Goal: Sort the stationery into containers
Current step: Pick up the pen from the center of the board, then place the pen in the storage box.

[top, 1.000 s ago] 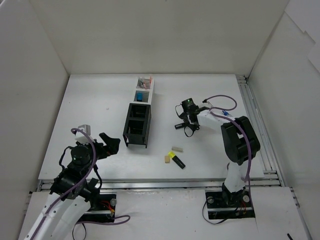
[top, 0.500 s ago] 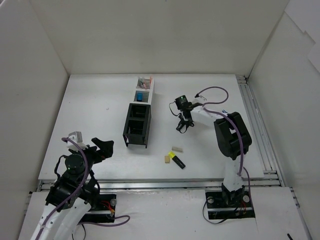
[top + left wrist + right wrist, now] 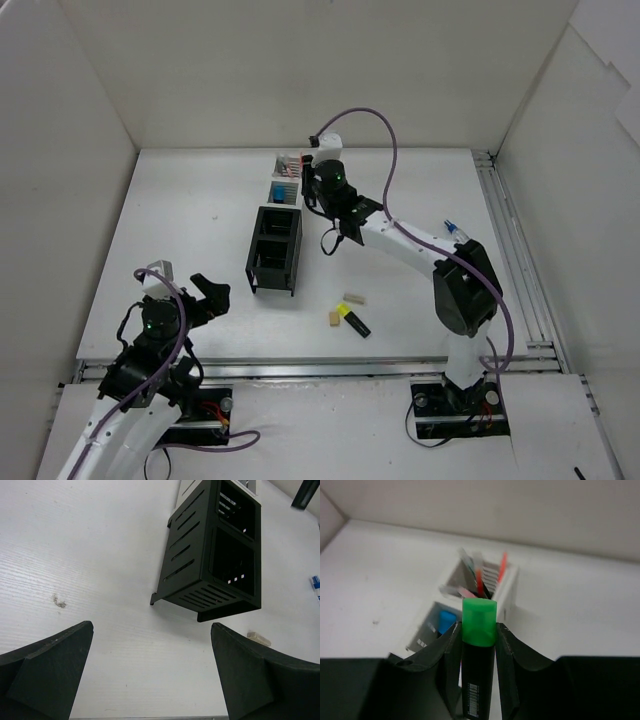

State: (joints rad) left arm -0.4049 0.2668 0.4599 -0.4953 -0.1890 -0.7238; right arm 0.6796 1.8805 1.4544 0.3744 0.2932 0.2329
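Two erasers [image 3: 354, 298], one yellow highlighter [image 3: 353, 321], one green highlighter [image 3: 479, 630], four compartments [image 3: 276, 240].

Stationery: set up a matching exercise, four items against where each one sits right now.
Items
1. green-capped highlighter
2. blue-capped highlighter
3. yellow-capped highlighter
4. red pens

Places
A. lying on the table beside an eraser
B. in the farthest white compartment
C. clamped in the right gripper
D. in the white compartment next to the black boxes

Pairs: 1-C, 2-D, 3-A, 4-B
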